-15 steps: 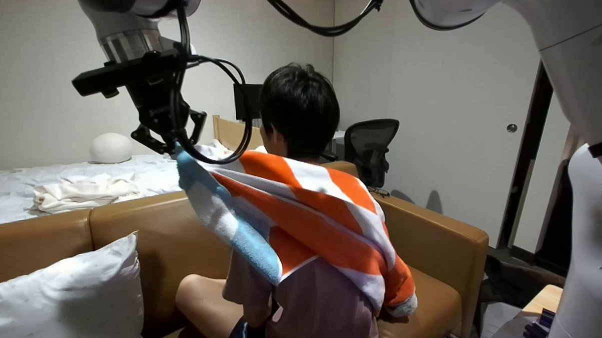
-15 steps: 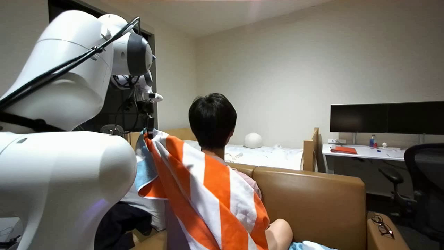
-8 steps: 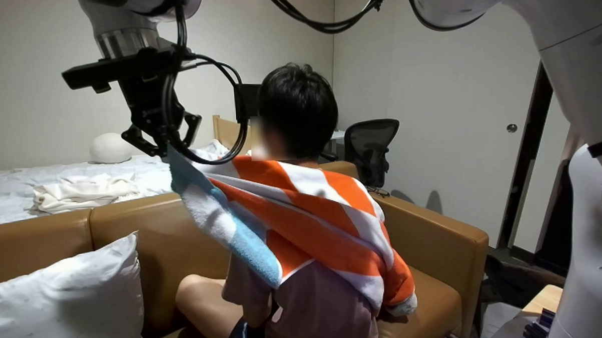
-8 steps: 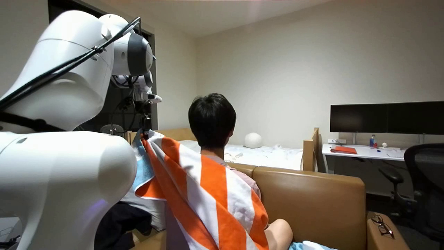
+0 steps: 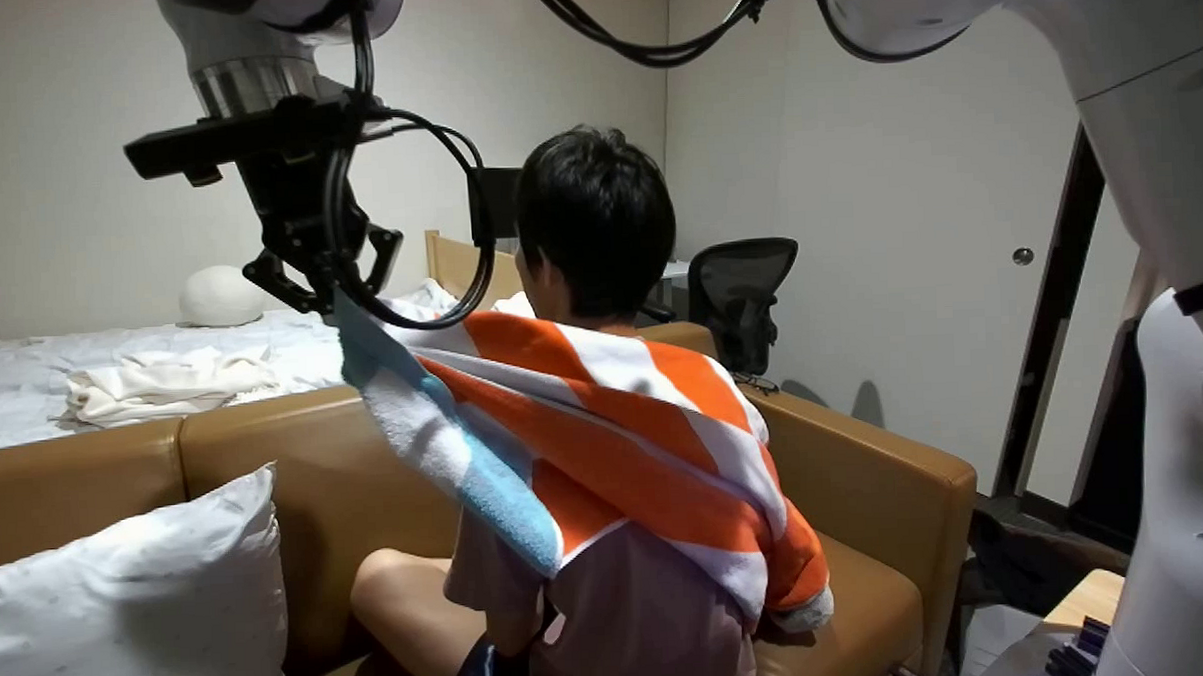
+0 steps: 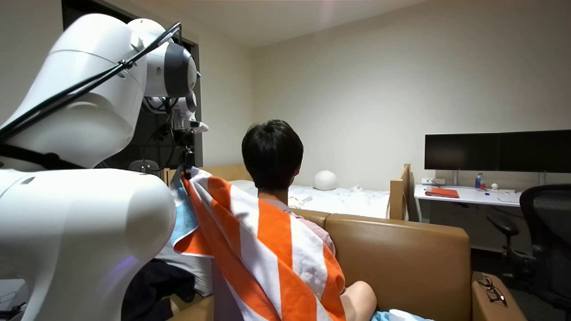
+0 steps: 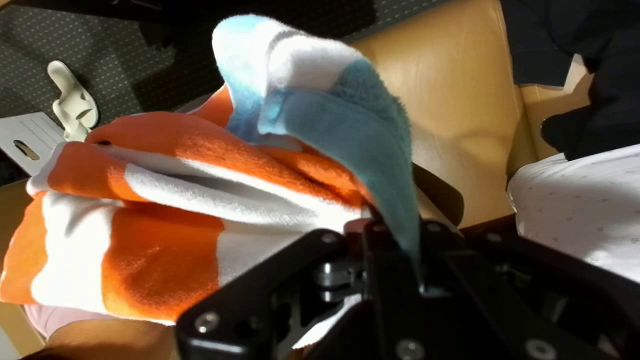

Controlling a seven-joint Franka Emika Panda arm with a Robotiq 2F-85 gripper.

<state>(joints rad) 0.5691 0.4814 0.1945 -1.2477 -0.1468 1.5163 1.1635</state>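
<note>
1. Gripper (image 5: 328, 302), one, black. Jaws clamped on a gathered corner of the striped cloth (image 5: 584, 424); we read the pinch best in the wrist view. Raised to the left of the head (image 5: 597, 218) in both exterior views, and apart from it.
2. Cloth, orange and white outside, blue and white on the reverse. Slopes from the gripper down to the right, lying over the upper back of a seated person (image 5: 651, 606); a loose fold hangs at the left, reverse showing.
3. Person, on a brown sofa (image 5: 295, 439), seen from behind, shirt partly uncovered below the cloth.
4. Step in hand, by our judgement: managing the cloth about the shoulders by its held corner, the far end supported on the body.
5. Next move, by our judgement: calls for a firm pinch, a slow path well off the head, and a slack cloth before any release.
6. Surroundings: white pillow (image 5: 131, 605), near left; bed (image 5: 306, 333), far left, bearing a pale rounded object (image 5: 220, 296).
</note>
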